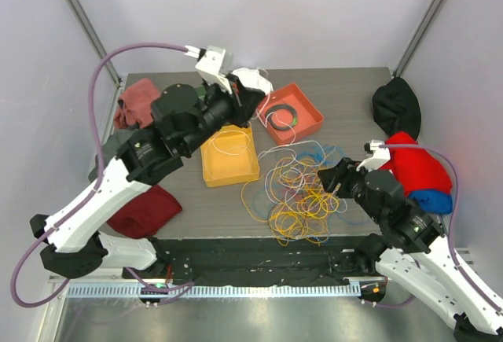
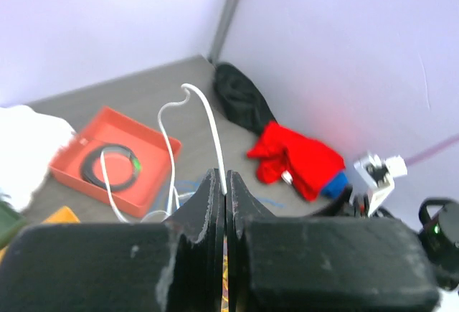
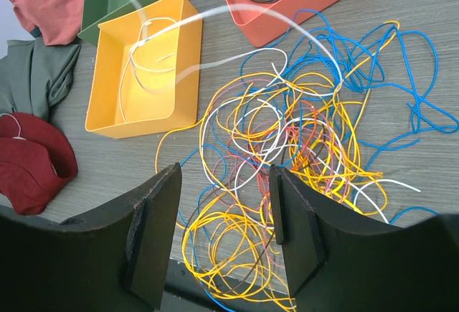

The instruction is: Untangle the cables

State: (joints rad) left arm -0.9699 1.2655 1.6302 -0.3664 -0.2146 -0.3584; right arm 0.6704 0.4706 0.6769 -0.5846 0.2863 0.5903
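Right wrist view: the right jaws stand spread wide with nothing between them, low at the bottom of the frame, over the near side of the heap.
Done so far: little, by my judgement. One thin white wire point(image 3: 133, 64) lies alone in the yellow tray point(image 3: 107, 111), and a black coil point(image 1: 281, 115) sits in the red tray point(image 1: 305, 104).
Left to do: nearly all of it, since most strands are knotted into one mass.
Cables point(image 3: 287, 154): string-thin, limp wires in loose overlapping loops. Yellow is densest at bottom centre, with white, blue, pink and orange threading through. They lie on the tabletop point(image 1: 346, 90), centre right in the top view.
Tabletop: dark grey, matte, wood-grained.
Yellow tray: smooth plastic, rectangular, just left of the heap.
Left jaws: clenched on a white cable point(image 2: 211, 122), raised above the yellow tray, upper centre of the top view.
White cable: arcs up from the flat black pads, then droops toward the heap. I cannot tell whether its far end is free.
Red tray: shallow, square, beyond the heap.
Cloths: soft, crumpled. A dark red cloth point(image 1: 145, 210) lies lower left, a black cloth point(image 1: 395, 104) upper right.
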